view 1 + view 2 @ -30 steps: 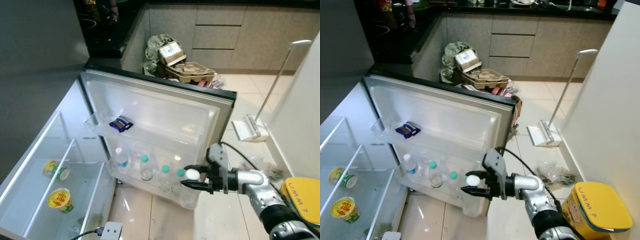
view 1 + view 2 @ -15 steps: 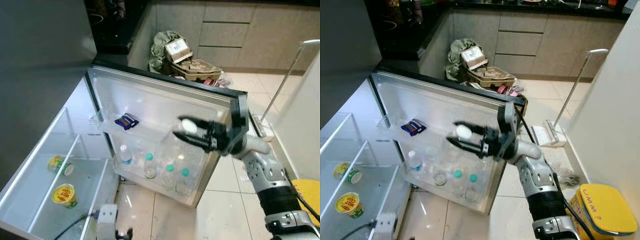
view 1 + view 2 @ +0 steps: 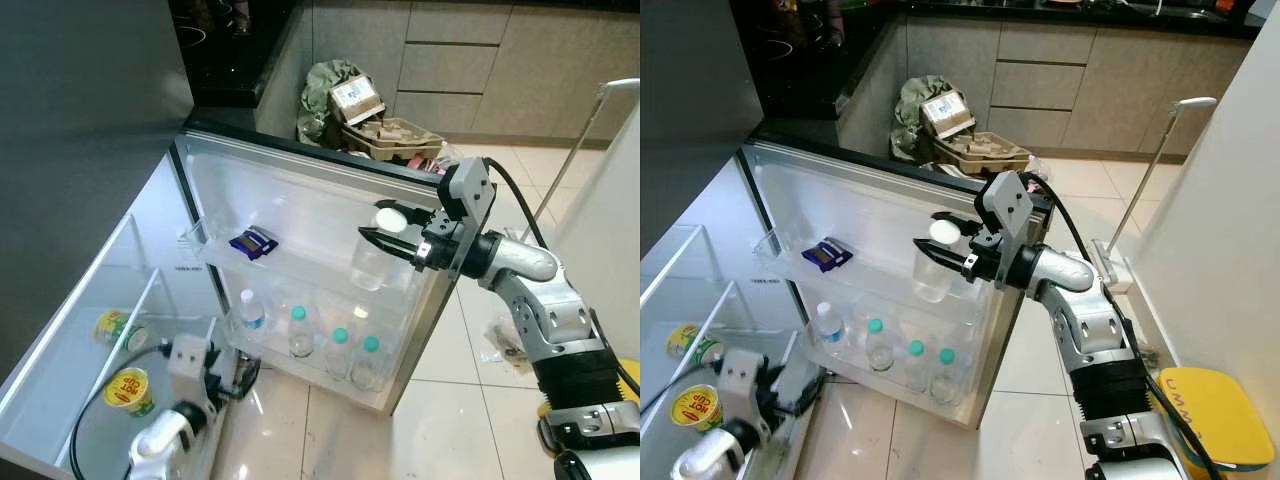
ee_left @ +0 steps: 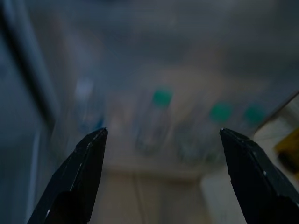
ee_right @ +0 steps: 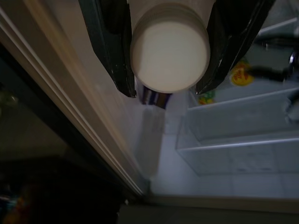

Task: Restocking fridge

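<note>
Held bottle [image 3: 378,252]: one, clear plastic, round white cap, upright against the inner face of the fridge door, over its upper shelf.
Right gripper [image 3: 392,238]: two long black fingers pinching the held bottle just below its cap; silver arm reaching in from beyond the fridge door's free edge.
Fridge door [image 3: 300,205]: one, swung wide open, glossy white liner, dark outer rim, two shelves of clear plastic.
Blue packet [image 3: 252,243]: one, small, flat, lying on the upper door shelf, well apart from the held bottle.
Stocked bottles: four, clear plastic, standing in a row in the lower door shelf; one white-capped with a blue label [image 3: 246,312], three with teal caps [image 3: 333,343].
Left gripper [image 4: 161,175]: fingers spread wide, low beside the fridge door's hinge side, aimed at the stocked bottles.
Cup tubs [image 3: 123,393]: two, round, yellow lids, in the clear drawer on the hinge side of the fridge door.
</note>
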Tool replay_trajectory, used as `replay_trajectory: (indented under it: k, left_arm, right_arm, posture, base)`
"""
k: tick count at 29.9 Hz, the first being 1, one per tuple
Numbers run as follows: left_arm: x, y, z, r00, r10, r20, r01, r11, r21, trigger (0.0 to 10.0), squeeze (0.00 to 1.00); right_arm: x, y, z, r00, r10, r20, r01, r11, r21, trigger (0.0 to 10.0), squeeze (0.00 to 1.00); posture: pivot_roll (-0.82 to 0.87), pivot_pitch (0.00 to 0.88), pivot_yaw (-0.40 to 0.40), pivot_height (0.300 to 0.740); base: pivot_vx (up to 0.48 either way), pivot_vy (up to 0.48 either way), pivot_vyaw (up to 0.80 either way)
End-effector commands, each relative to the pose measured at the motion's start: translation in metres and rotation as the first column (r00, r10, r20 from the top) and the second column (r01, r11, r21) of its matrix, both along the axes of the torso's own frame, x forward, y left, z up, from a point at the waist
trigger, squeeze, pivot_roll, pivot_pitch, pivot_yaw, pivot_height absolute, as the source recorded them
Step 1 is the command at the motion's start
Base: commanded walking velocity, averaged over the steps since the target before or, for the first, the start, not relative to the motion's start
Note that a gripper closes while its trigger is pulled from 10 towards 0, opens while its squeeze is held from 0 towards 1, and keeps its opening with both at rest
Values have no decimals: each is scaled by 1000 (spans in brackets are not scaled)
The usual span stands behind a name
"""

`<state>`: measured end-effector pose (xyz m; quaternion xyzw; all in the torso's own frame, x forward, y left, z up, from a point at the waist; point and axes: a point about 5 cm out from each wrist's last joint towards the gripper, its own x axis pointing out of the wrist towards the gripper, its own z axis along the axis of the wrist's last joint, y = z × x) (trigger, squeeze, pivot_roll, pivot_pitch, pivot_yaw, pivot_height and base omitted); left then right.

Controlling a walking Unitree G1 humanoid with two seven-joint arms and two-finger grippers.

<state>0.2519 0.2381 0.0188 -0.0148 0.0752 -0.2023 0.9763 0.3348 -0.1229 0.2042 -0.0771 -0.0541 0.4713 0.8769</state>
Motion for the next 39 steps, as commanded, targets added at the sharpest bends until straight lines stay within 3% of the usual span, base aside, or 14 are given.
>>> replay_trajectory:
  k: [1,2,3,6,12,22,24,26,28,33,39]
  left_arm:
    - [4,2,10,997,-50,52,50,999,-3,10000,0]
    - [9,0,19,990,-110,87,111,994,-8,10000,0]
    - [9,0,19,990,-110,87,111,994,-8,10000,0]
    - [11,-3,37,951,-277,138,281,960,-15,10000,0]
    - [-2,2,43,897,-426,117,431,902,-21,10000,0]
    - [-2,-2,58,866,-474,163,484,875,-29,10000,0]
    - [-2,-3,57,868,-471,159,482,875,-39,10000,0]
    - [-4,-5,54,869,-470,151,482,875,-52,10000,0]
    - [-4,-5,54,870,-470,150,482,874,-59,10000,0]
    - [-7,-6,54,866,-479,145,492,868,-67,10000,0]
    - [-6,-9,56,859,-490,149,503,861,-68,10000,0]
  right_arm:
    - [2,0,0,1000,-15,-12,14,999,-32,10000,0]
    - [3,-1,-2,999,-42,-24,41,998,-51,10000,0]
    - [3,-1,-2,999,-42,-24,41,998,-51,10000,0]
    - [10,-5,-6,991,-126,-50,122,990,-72,10000,0]
    - [15,-1,-13,983,-170,-63,167,985,-51,10000,0]
    - [21,22,-8,980,-194,-36,196,980,41,10000,0]
    - [25,24,-12,969,-245,-26,245,969,18,10000,0]
    - [30,21,-24,947,-321,5,321,944,-81,10000,0]
    - [32,19,-28,937,-348,18,348,930,-116,10000,0]
    - [35,18,-32,903,-428,34,429,894,-128,10000,0]
    - [34,25,-37,908,-419,13,417,902,-113,10000,0]
  posture:
    - [-82,0,-53,740]
    - [-83,0,-54,740]
    - [-83,0,-54,740]
    - [-87,0,-54,740]
    - [-83,0,-60,740]
    - [-81,0,-66,740]
    - [-79,0,-66,740]
    - [-75,0,-68,740]
    - [-74,0,-68,740]
    - [-74,0,-64,740]
    - [-77,0,-60,740]
  base:
    - [0,0,0]
    - [0,0,0]
    - [0,0,0]
    - [0,0,0]
    - [0,0,0]
    - [0,0,0]
    - [0,0,0]
    - [0,0,0]
    - [0,0,0]
    - [0,0,0]
    - [0,0,0]
